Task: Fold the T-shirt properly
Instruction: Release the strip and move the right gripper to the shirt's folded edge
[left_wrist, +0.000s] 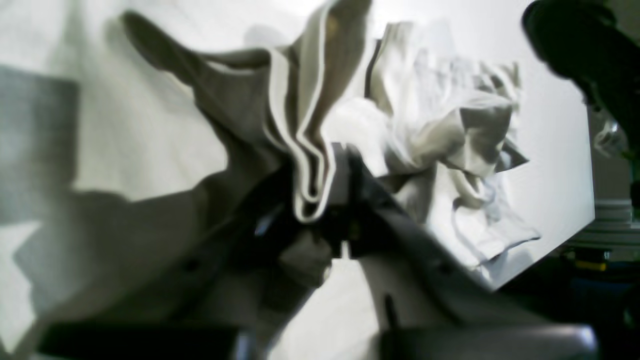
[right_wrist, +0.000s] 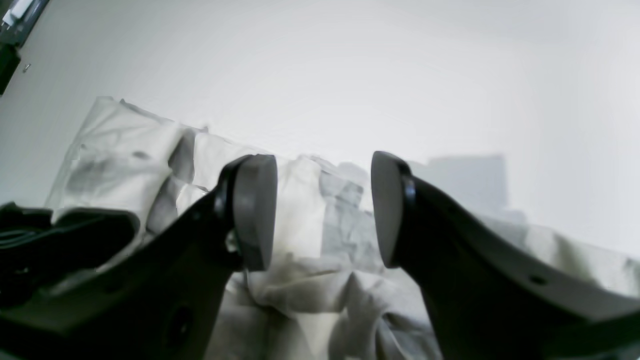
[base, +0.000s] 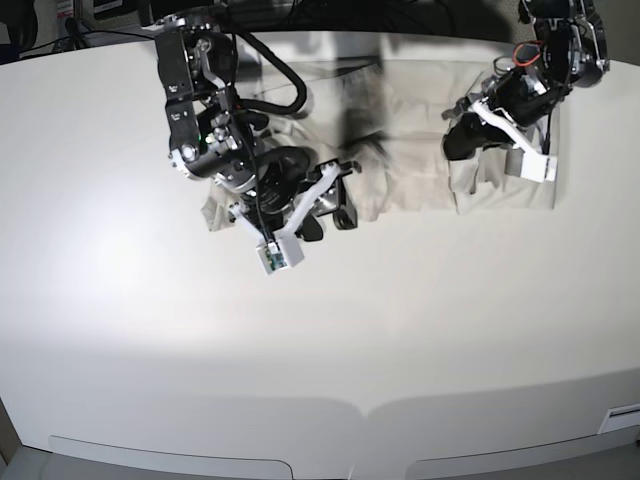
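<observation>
The base view looks straight down from overhead on the whole white table (base: 330, 330); each wrist view peers close along its own fingers. All three share the T-shirt (base: 400, 185).

Looks like a robotics lab or test bench. A wide, plain white table (base: 320, 330) w/ a curved front edge fills the base view. Two black robot arms (base: 215, 120) w/ exposed cables are mounted at its far side. Dark equipment and wiring (base: 110, 12) sit behind the table.
</observation>
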